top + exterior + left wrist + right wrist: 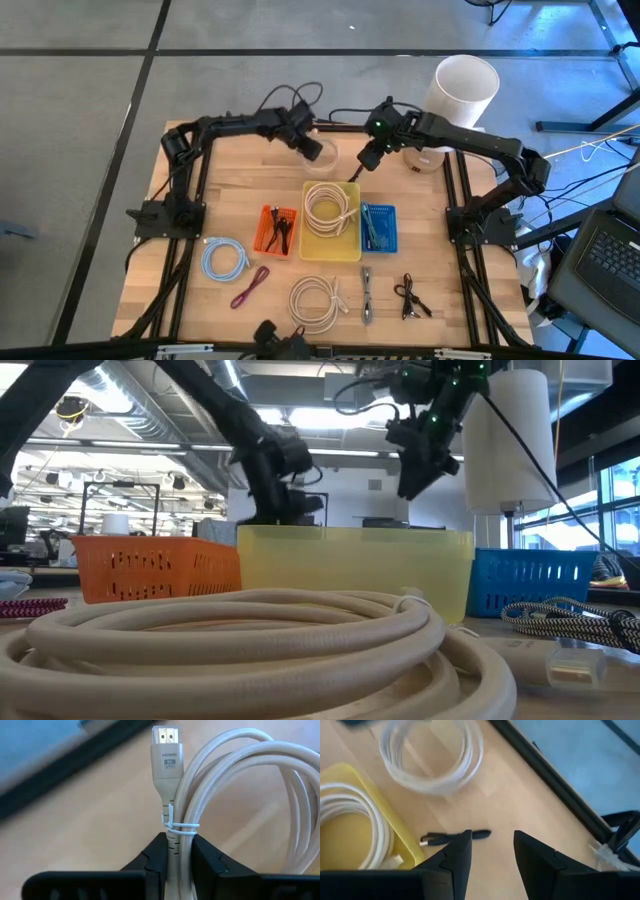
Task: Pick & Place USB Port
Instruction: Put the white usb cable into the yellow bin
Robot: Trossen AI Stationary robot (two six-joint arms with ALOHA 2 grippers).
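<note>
A: What are the left jaws [179, 865] doing?

B: They are nearly closed around a cream cable [240, 785]. Both dark fingers [155, 865] press the bundle just below a thin white tie [180, 826]. The cable's plug [166, 755] sticks out beyond the fingers, marked HDMI. The rest of the cable loops off to one side over the wooden tabletop [85, 830].

A: And the right jaws [492, 852]?

B: They stand open and hold nothing. They hover above the tabletop, over a small black plug with a short lead [455, 837]. That piece lies flat on the wood, just beside the edge of a yellow tray [395, 825].

A: Where is all this on the table?

B: Seen from above, both arms reach toward the far middle of the tabletop [240, 190]. The left jaws are at a pale coil near the back edge. The right jaws sit just past the far corner of the yellow tray, which holds a coiled cream cable [331, 210]. An orange tray [276, 230] lies to its left and a blue tray [378, 228] to its right. More coiled cables lie nearer the front: a light blue one [224, 260], a dark red one [250, 286] and a cream one [317, 300].
</note>
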